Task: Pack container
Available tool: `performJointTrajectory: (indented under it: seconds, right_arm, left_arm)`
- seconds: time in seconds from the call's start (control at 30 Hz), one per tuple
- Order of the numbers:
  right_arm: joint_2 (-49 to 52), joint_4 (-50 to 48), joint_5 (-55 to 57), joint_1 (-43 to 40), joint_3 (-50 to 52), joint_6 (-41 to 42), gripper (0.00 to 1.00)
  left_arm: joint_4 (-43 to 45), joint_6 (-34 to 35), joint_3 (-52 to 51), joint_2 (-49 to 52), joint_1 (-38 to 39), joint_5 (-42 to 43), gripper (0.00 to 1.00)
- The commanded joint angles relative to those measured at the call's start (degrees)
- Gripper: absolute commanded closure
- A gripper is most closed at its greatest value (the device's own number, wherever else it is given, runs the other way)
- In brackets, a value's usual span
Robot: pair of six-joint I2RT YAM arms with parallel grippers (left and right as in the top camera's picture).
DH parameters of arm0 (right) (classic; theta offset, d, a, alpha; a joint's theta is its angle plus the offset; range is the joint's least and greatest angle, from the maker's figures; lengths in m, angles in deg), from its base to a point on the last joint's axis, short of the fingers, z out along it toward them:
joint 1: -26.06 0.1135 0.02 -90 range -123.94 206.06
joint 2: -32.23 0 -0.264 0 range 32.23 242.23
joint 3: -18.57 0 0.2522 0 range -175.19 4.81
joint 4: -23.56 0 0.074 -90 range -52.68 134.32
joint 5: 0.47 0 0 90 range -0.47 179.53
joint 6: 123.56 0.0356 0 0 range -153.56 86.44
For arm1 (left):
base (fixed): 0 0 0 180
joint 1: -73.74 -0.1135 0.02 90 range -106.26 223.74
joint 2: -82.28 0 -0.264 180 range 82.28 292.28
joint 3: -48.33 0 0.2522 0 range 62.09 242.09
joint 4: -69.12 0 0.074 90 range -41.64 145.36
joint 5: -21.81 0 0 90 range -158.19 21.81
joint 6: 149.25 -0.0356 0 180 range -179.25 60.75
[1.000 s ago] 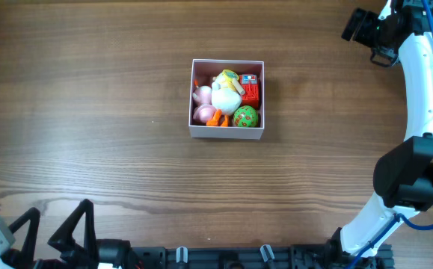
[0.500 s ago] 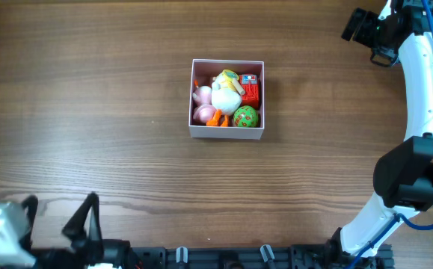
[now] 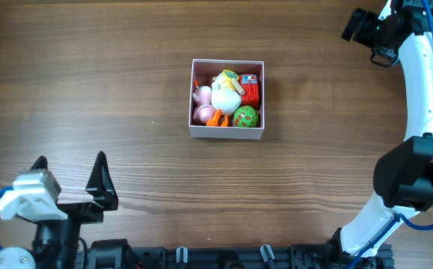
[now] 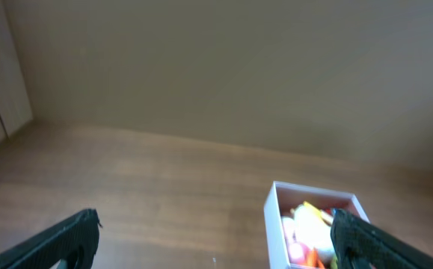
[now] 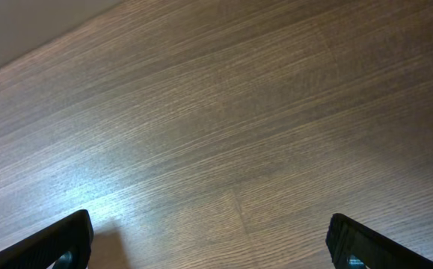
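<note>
Both jaws are wide apart, holding nothing: left gripper [image 3: 69,161] at seven o'clock, right gripper [image 5: 209,228] at one o'clock, container [image 3: 227,134] of toys [image 3: 226,96] between.

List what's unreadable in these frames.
- Container floor: overhead, buried under the toys.
- Container's near end: left wrist, cut by the bottom edge; right side behind a left gripper finger; blurred.
- Orange piece: overhead, too small to identify.
- Right gripper: overhead, small and dark at the corner, jaws unclear there.
- Container: right wrist, out of frame.
</note>
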Motion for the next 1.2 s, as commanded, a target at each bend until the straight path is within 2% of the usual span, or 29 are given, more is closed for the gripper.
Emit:
performJointTrajectory:
  seconds: [0.0,0.27,0.4,0.73,1.0,1.17]
  right_arm:
    - [-0.5,-0.1,-0.7,0.1,0.1,-0.1,0.0]
    - [-0.5,-0.1,-0.7,0.1,0.1,-0.1,0.0]
    - [-0.5,-0.1,-0.7,0.1,0.1,-0.1,0.0]
    - [-0.5,-0.1,-0.7,0.1,0.1,-0.1,0.0]
    - [-0.5,-0.1,-0.7,0.1,0.1,-0.1,0.0]
    - [-0.5,-0.1,-0.7,0.1,0.1,-0.1,0.0]
  left_arm:
    - [5.8,-1.4,-10.1,-6.5,-1.4,-0.2,0.0]
    - [22.7,-1.4,-27.2,-16.5,-1.4,-0.3,0.0]
    - [29.9,-1.4,-32.6,-16.4,-1.4,-0.3,0.0]
    - [34.8,-1.4,-41.6,-16.4,-1.4,-0.5,0.0]
    - [47.2,-1.4,-51.3,-16.4,-1.2,0.9,0.0]
    - [48.6,-1.4,-54.5,-16.4,1.6,1.2,0.0]
